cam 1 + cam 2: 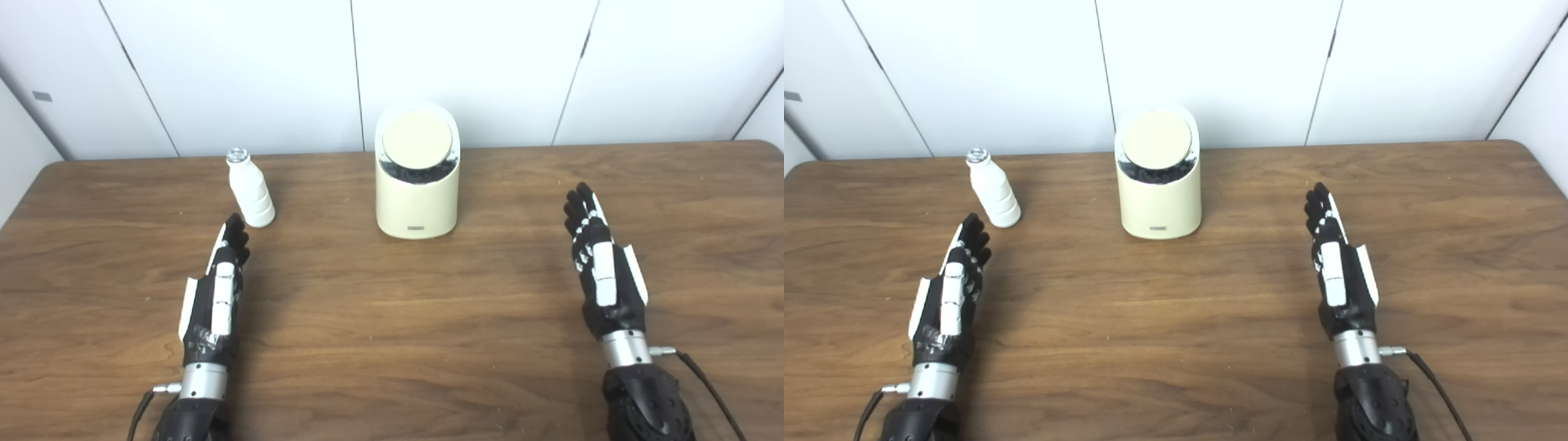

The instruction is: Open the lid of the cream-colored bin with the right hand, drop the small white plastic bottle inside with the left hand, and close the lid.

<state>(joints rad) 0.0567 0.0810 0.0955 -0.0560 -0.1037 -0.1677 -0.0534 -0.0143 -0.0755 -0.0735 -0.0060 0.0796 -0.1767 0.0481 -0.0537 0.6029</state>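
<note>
The cream-colored bin (417,184) stands at the counter's (392,343) far middle, toward twelve o'clock, its round lid (418,139) sitting closed on the slanted top. The small white plastic bottle (250,191) stands upright at about ten o'clock from the counter's centre, well apart from the bin. The left hand (215,300) rests at eight o'clock, fingers (234,236) released and stretched straight, their tips just short of the bottle, grasping nothing. The right hand (603,272) lies at four o'clock, fingers likewise released and extended, empty, well apart from the bin.
</note>
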